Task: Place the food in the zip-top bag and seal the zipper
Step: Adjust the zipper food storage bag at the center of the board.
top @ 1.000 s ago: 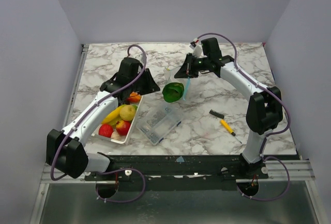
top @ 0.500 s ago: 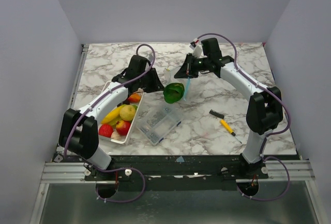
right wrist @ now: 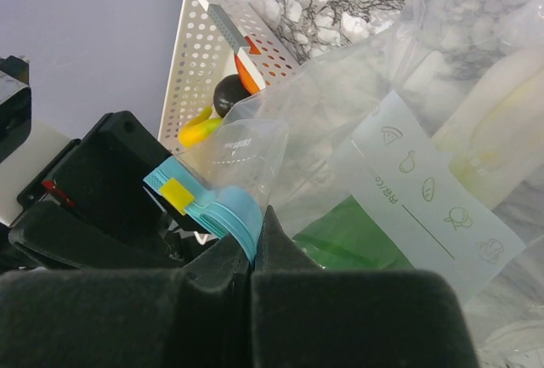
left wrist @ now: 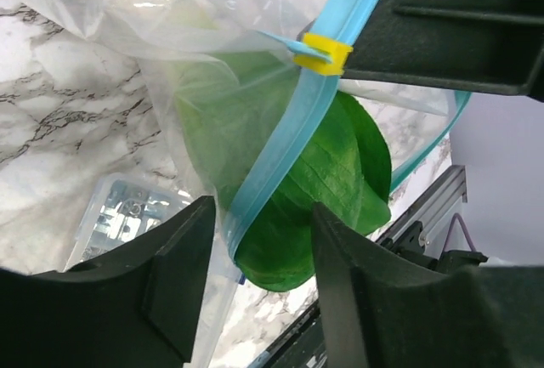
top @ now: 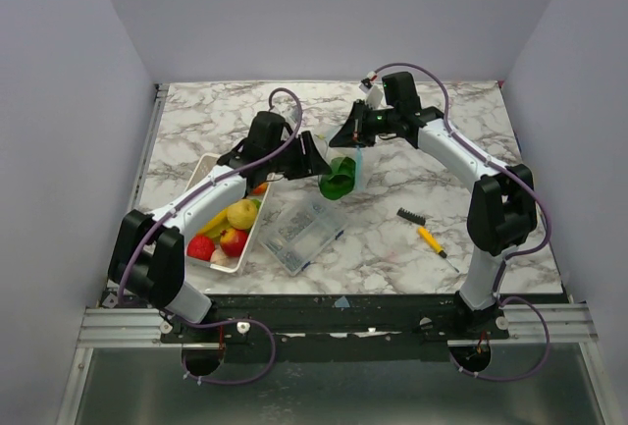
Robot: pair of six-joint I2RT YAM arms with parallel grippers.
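Observation:
The clear zip-top bag hangs over the middle of the table, with my right gripper shut on its light blue zipper beside the yellow slider. A green leafy piece of food sits inside the bag. My left gripper stands open at the bag's mouth, its fingers on either side of the zipper and the green piece. More food, yellow fruit and red apples, lies in the white tray.
A clear rigid box lies just in front of the bag. A yellow-handled screwdriver and a small black brush rest to the right, near the right arm. The white perforated tray stands at the left, under the left arm.
My left gripper has swung right from above the tray to the bag's mouth and has opened. The green piece hangs slightly lower and further right. The right gripper holds still.

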